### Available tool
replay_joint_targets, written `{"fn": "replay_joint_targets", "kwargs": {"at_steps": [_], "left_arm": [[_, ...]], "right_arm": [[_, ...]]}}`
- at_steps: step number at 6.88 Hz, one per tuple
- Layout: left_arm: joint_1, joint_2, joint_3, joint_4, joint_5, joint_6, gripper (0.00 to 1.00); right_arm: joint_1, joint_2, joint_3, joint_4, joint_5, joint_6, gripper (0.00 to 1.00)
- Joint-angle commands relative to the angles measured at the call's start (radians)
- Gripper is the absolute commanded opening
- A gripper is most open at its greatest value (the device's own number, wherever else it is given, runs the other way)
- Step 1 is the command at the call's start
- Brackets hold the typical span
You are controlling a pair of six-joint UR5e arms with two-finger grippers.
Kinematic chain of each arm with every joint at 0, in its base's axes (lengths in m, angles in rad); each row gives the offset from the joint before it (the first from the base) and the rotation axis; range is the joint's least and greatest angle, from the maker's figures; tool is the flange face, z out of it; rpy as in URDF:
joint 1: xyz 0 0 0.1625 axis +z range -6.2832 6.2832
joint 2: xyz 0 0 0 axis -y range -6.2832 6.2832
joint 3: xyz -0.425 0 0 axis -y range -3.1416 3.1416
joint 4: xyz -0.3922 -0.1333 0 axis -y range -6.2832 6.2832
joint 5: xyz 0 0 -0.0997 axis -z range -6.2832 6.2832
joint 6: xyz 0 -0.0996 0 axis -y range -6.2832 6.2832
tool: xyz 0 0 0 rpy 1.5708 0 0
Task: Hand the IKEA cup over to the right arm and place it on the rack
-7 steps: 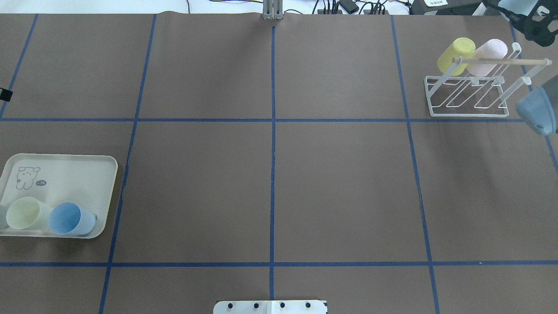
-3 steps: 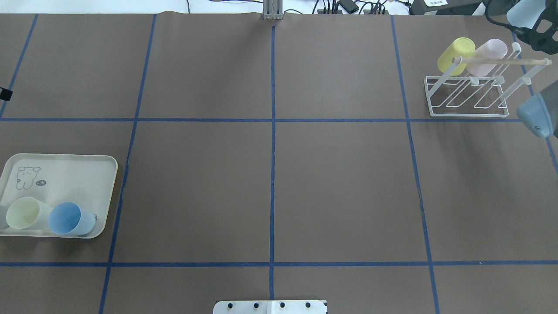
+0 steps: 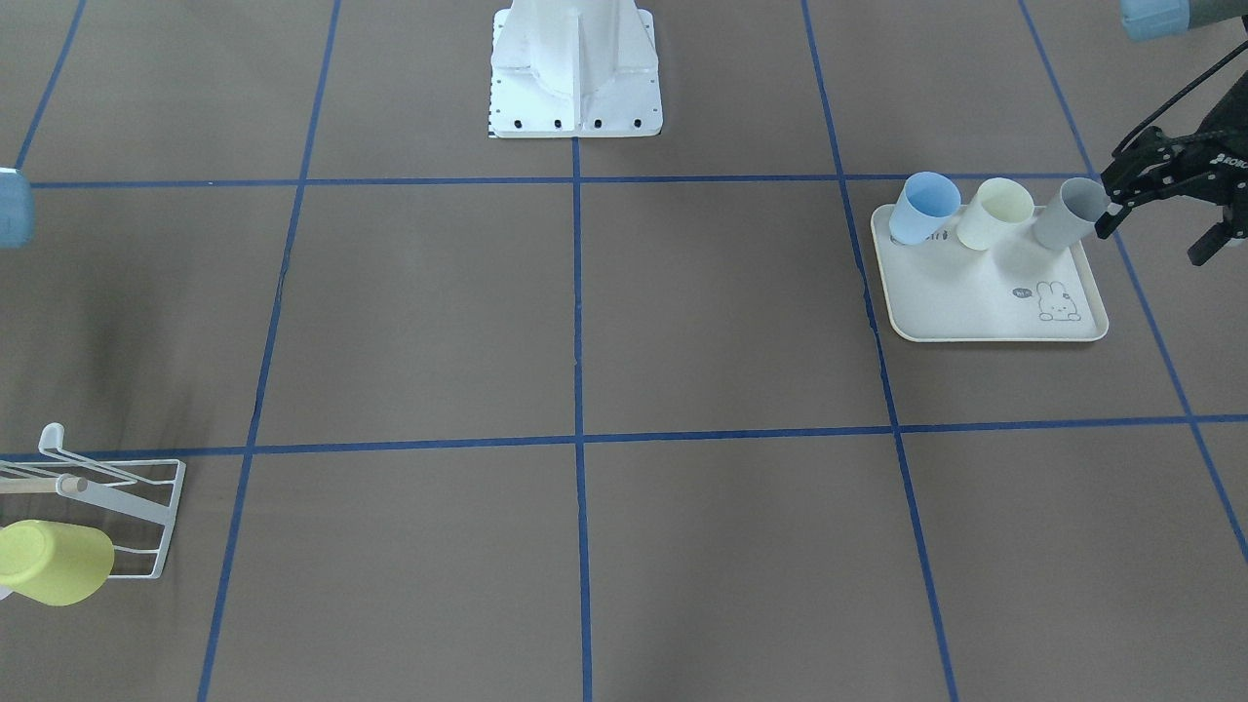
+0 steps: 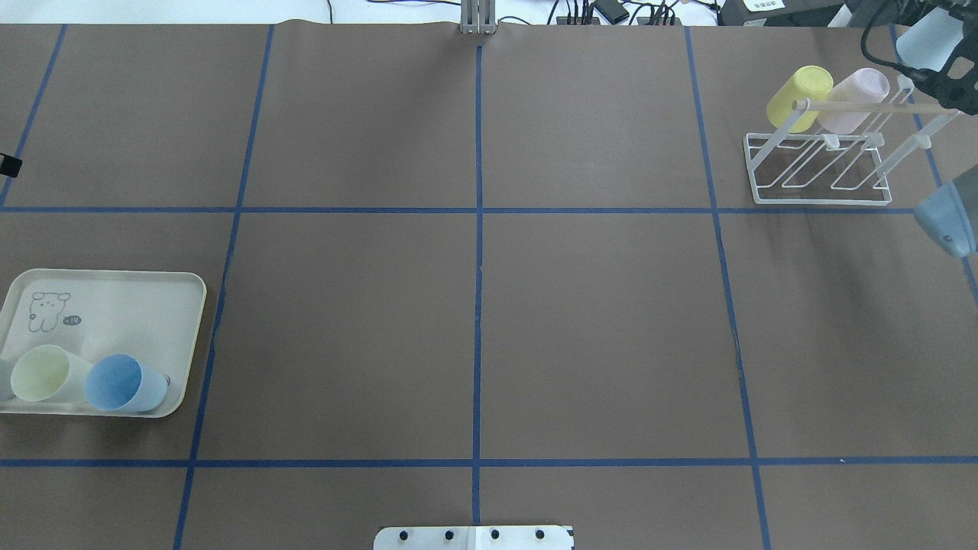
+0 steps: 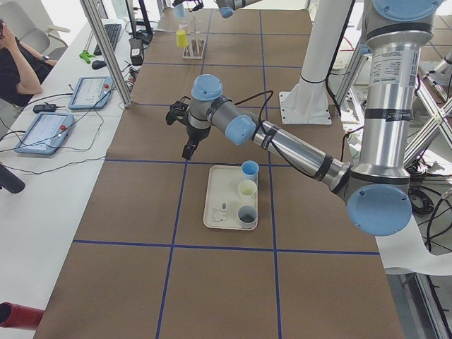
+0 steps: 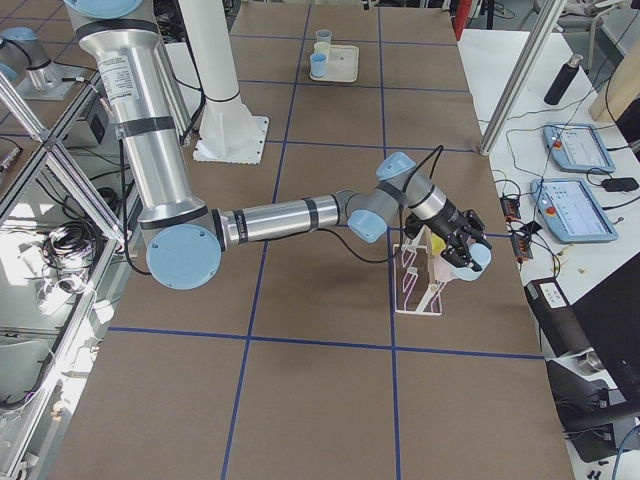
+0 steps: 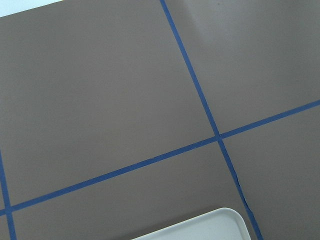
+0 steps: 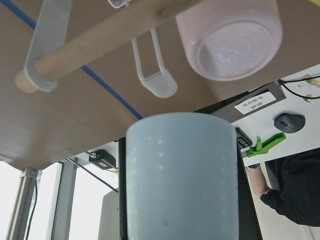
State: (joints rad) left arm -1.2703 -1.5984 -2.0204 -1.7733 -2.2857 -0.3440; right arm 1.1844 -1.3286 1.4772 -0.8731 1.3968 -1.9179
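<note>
Cup (image 4: 927, 42) gripped in right fingers (image 4: 953, 82), closer to rack (image 4: 822, 202) now, left fingers (image 3: 1119, 195) open

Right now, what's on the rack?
Two cups hang on the rack: a yellow cup and a pink cup. Its other prongs look bare. The pale blue cup hovers beside it, not on. Prongs inside the cups are hidden.

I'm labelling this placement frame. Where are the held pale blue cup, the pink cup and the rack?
pale blue cup (image 4: 924, 42), overhead exterior view, side wall.
pink cup (image 4: 863, 85), overhead exterior view, side wall.
rack (image 4: 886, 108), overhead exterior view, wooden dowel.
</note>
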Motion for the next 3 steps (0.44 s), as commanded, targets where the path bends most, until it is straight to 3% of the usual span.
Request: {"fn": "replay_joint_targets", "kwargs": {"at_steps": [1,3], "left_arm": [[0.000,0.000,0.000,0.000,-0.001,-0.001,1.00],[0.002,0.000,0.009,-0.005,-0.002,-0.001,1.00]], "right_arm": [[-0.022,-0.018,-0.008,0.009,-0.024,0.003,0.00],[-0.034,-0.027,-0.006,0.009,-0.041,0.003,0.00]]}}
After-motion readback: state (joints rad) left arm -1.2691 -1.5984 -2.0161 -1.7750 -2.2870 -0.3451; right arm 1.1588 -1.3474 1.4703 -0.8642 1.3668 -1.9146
